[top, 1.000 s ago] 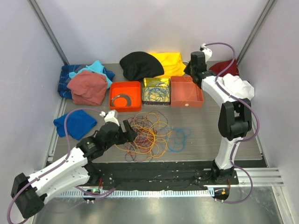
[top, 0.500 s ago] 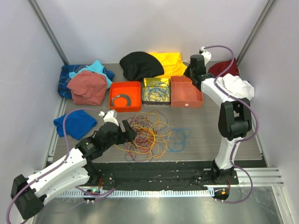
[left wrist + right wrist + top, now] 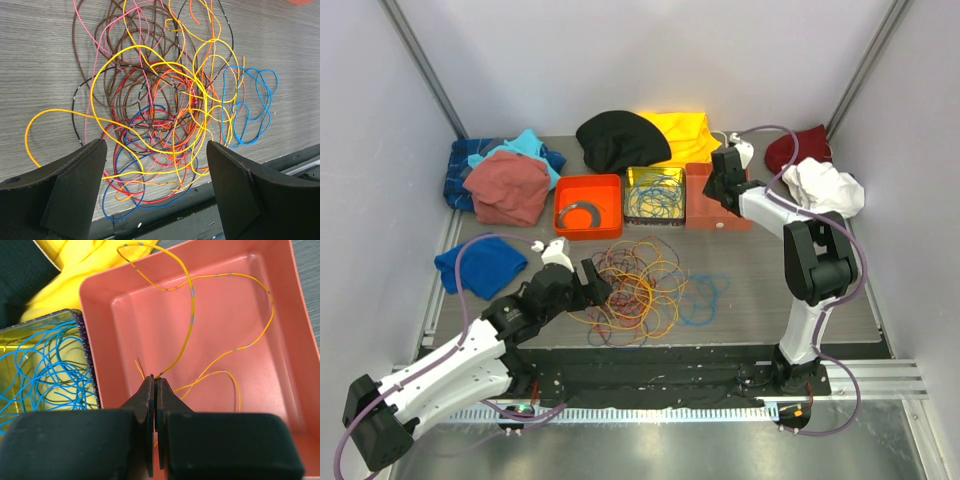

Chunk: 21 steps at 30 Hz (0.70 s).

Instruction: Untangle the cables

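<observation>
A tangle of cables (image 3: 635,290), yellow, orange, red, brown, pink and blue, lies on the table near its front edge. My left gripper (image 3: 595,280) hovers at the tangle's left side. In the left wrist view this gripper (image 3: 156,150) is open, and the cables (image 3: 160,115) lie beyond and below its fingers, with nothing held. My right gripper (image 3: 718,190) is over the salmon tray (image 3: 745,215). Its jaws (image 3: 155,377) are shut on a thin yellow cable (image 3: 190,305) with grey marks, which loops across the tray's floor (image 3: 230,340).
A light blue cable (image 3: 705,297) lies apart, right of the tangle. A yellow tray (image 3: 654,195) holds blue cables, and an orange tray (image 3: 588,205) holds a grey ring. Clothes are piled along the back and left, with a blue cloth (image 3: 478,265) and a white cloth (image 3: 825,185).
The right arm has swung from behind the salmon tray forward and down over it, carrying the yellow cable. The left arm has barely moved.
</observation>
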Each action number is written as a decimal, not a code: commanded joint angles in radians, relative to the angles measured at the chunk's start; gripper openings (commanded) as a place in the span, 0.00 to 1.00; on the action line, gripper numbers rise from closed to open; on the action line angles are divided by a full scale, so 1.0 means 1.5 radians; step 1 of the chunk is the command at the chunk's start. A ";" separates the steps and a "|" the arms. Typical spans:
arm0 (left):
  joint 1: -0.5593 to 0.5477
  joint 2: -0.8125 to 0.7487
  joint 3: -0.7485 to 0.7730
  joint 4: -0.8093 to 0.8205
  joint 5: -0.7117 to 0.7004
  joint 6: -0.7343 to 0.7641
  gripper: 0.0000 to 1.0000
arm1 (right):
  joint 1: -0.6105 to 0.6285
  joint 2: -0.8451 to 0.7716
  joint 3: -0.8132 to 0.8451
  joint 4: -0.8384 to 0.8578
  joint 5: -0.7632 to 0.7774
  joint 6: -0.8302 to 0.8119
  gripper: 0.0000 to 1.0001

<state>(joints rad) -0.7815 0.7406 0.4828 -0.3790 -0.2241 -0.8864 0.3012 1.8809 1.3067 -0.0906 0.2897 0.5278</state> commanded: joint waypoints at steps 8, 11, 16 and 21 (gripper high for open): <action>-0.002 -0.013 -0.008 0.011 0.000 -0.007 0.86 | 0.012 -0.122 -0.049 0.026 0.029 -0.003 0.01; -0.002 -0.006 -0.009 0.018 0.002 -0.008 0.86 | 0.011 -0.131 -0.060 0.014 0.040 -0.020 0.01; -0.002 0.002 -0.013 0.029 0.008 -0.010 0.86 | 0.012 -0.108 -0.058 0.011 0.056 -0.039 0.01; -0.002 -0.006 -0.012 0.020 0.004 -0.007 0.86 | 0.011 -0.040 0.003 0.006 0.078 -0.053 0.01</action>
<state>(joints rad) -0.7815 0.7441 0.4652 -0.3748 -0.2161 -0.8906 0.3126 1.7592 1.2297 -0.0937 0.3523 0.4847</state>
